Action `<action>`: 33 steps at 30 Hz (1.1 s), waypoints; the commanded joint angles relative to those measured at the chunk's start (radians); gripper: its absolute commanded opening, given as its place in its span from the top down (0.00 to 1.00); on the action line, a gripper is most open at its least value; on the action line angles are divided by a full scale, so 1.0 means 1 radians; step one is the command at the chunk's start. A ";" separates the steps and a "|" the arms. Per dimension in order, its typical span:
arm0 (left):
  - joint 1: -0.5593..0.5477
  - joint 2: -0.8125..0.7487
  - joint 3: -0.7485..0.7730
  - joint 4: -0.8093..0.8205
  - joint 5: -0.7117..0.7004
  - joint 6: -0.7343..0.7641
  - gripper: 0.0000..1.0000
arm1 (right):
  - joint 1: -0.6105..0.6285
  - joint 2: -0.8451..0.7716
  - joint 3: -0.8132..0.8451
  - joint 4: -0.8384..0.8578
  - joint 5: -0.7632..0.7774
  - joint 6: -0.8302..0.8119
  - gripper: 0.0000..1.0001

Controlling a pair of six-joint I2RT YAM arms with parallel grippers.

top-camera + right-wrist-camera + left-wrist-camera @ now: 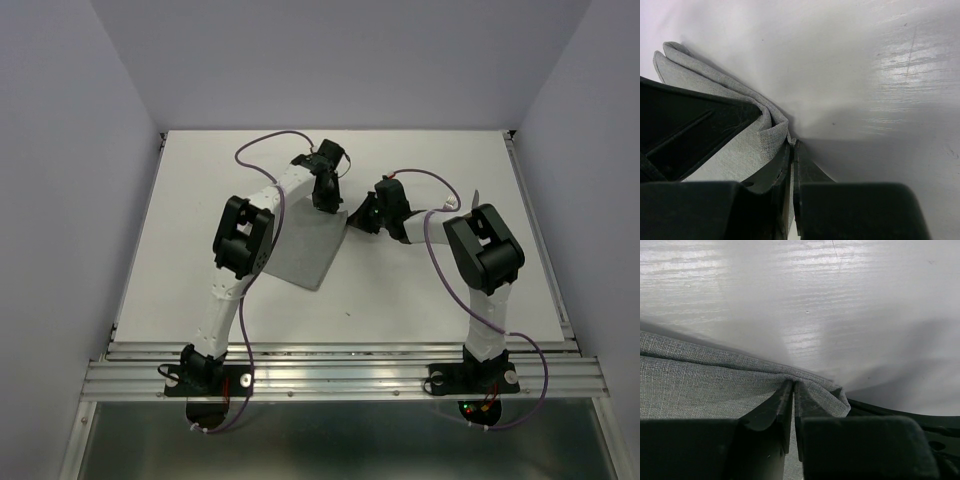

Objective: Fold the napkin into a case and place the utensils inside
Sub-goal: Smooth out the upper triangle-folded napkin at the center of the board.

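Both arms reach from the table's point(440, 310) near edge toward its middle, elbows raised. The left gripper point(327, 197) and right gripper point(360, 218) sit close together, each with jaws pinched on the napkin point(308, 250).

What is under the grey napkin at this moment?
Around the napkin only the white table shows. The cloth is opaque and lies mostly flat, so whatever is beneath it cannot be seen.

White table point(420, 290), matte top, glare patches in both wrist views. Thin scratch point(910, 47) on it, upper rt of rt wrist view. Alu rails point(340, 375) run side to side along near edge. Pale lavender walls point(60, 200) L, R & back. Dark panel point(330, 440) below rails.
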 commanded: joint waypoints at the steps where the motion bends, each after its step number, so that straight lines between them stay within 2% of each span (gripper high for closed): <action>1: -0.005 -0.030 0.020 0.007 0.001 0.004 0.84 | 0.005 0.025 -0.043 -0.132 0.077 -0.037 0.94; 3: -0.005 -0.028 0.020 0.000 0.000 0.005 0.82 | 0.005 0.016 -0.049 -0.133 0.085 -0.041 0.94; 8: -0.013 -0.093 -0.035 0.026 -0.042 0.001 0.79 | 0.005 -0.059 -0.076 -0.168 0.165 -0.073 0.84; 12: -0.015 -0.111 -0.038 0.021 -0.042 0.004 0.79 | 0.005 -0.143 -0.085 -0.194 0.229 -0.099 0.62; 17: -0.024 -0.105 -0.026 0.012 -0.042 -0.004 0.74 | 0.005 -0.125 -0.083 -0.199 0.220 -0.093 0.62; 20: -0.033 -0.097 -0.021 0.006 -0.042 -0.004 0.63 | 0.005 -0.093 -0.076 -0.188 0.183 -0.082 0.64; 24: -0.038 -0.083 -0.020 0.006 -0.042 -0.004 0.58 | 0.005 -0.064 -0.057 -0.175 0.134 -0.076 0.64; 29: -0.038 -0.050 -0.015 0.007 -0.077 -0.003 0.59 | 0.005 -0.049 -0.045 -0.167 0.120 -0.083 0.64; 32: -0.039 -0.030 -0.014 0.006 -0.077 -0.004 0.65 | 0.005 -0.041 -0.037 -0.164 0.088 -0.087 0.65; 33: -0.039 -0.024 -0.017 0.006 -0.077 -0.006 0.71 | 0.005 -0.038 -0.036 -0.165 0.085 -0.087 0.65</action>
